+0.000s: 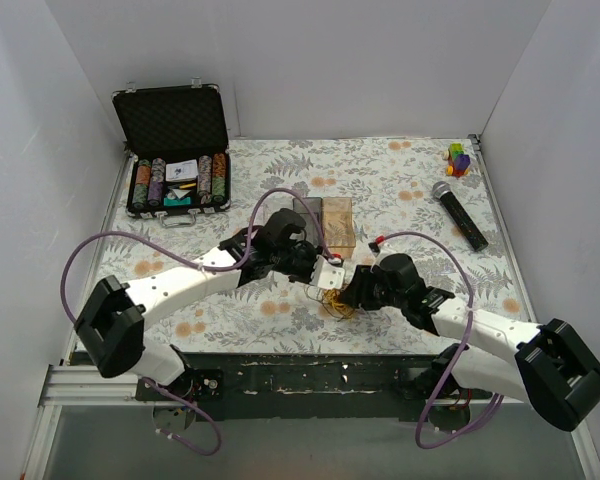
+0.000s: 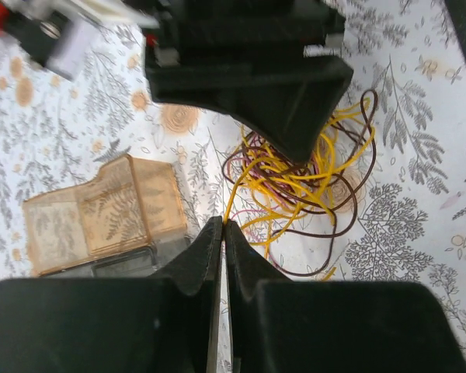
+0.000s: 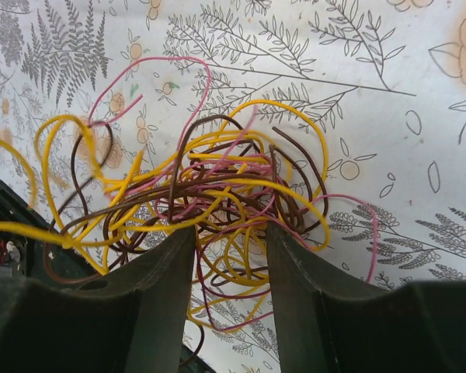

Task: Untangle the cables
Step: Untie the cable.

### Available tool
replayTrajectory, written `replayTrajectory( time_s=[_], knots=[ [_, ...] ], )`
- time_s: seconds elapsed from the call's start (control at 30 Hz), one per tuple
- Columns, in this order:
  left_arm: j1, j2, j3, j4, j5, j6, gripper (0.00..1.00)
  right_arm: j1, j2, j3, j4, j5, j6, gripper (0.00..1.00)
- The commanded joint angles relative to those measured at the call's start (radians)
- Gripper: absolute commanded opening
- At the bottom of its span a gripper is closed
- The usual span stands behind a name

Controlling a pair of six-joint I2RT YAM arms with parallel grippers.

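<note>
Cables [image 3: 217, 186] lie straddled by the right hand [image 3: 230, 233].

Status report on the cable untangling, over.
Left gripper shut on yellow strand. Right gripper open over the cables, all tangled. Amber plastic box nearby, not touching.

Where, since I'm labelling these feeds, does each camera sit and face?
Top external: above and behind the bases, looking down on the table; both arms show, left claw and right claw meeting at the cables.
Left wrist: on the left arm, looking along its shut claw, which pinches a yellow strand.
Right wrist: on the right arm, looking between its open fingers onto the cables.
Shared: all three show the cables.
</note>
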Motion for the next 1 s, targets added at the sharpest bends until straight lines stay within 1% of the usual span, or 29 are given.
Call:
replayTrajectory(
  time_s=[0.0,0.03,0.17,0.2,0.33,0.37,0.53,0.7,0.8,0.87,0.9,0.97],
  knots=[
    [-0.019,-0.1,0.037,-0.013,0.024,-0.075,0.0,0.04,0.031,-0.016,0.053,0.046,0.009,0.48],
    [-0.02,-0.112,0.038,-0.011,0.022,-0.079,0.0,0.049,0.04,-0.018,0.05,0.057,0.014,0.46],
    [-0.025,-0.145,0.063,-0.01,0.005,-0.11,0.0,0.087,0.08,-0.013,0.01,0.115,0.015,0.33],
    [-0.025,-0.157,0.073,-0.007,-0.004,-0.121,0.0,0.093,0.086,-0.012,-0.004,0.154,0.014,0.31],
    [-0.025,-0.213,0.138,0.033,-0.076,-0.145,0.0,0.11,0.093,-0.029,-0.025,0.195,0.027,0.31],
    [-0.025,-0.23,0.146,0.073,-0.105,-0.151,0.0,0.113,0.09,-0.038,-0.025,0.202,0.031,0.31],
    [-0.025,-0.272,0.208,0.324,-0.341,-0.217,0.0,0.13,0.091,-0.05,-0.029,0.235,0.046,0.33],
    [-0.025,-0.289,0.3,0.541,-0.45,-0.294,0.0,0.152,0.102,-0.05,-0.039,0.259,0.052,0.34],
    [-0.025,-0.258,0.42,0.601,-0.493,-0.329,0.0,0.166,0.103,-0.052,-0.048,0.278,0.057,0.34],
    [-0.025,-0.222,0.532,0.601,-0.556,-0.349,0.01,0.172,0.102,-0.053,-0.056,0.287,0.063,0.34],
    [-0.027,-0.205,0.598,0.595,-0.568,-0.381,0.01,0.173,0.1,-0.055,-0.058,0.293,0.066,0.34],
    [-0.025,-0.166,0.711,0.575,-0.572,-0.394,0.02,0.178,0.097,-0.058,-0.059,0.299,0.07,0.34]
  ],
)
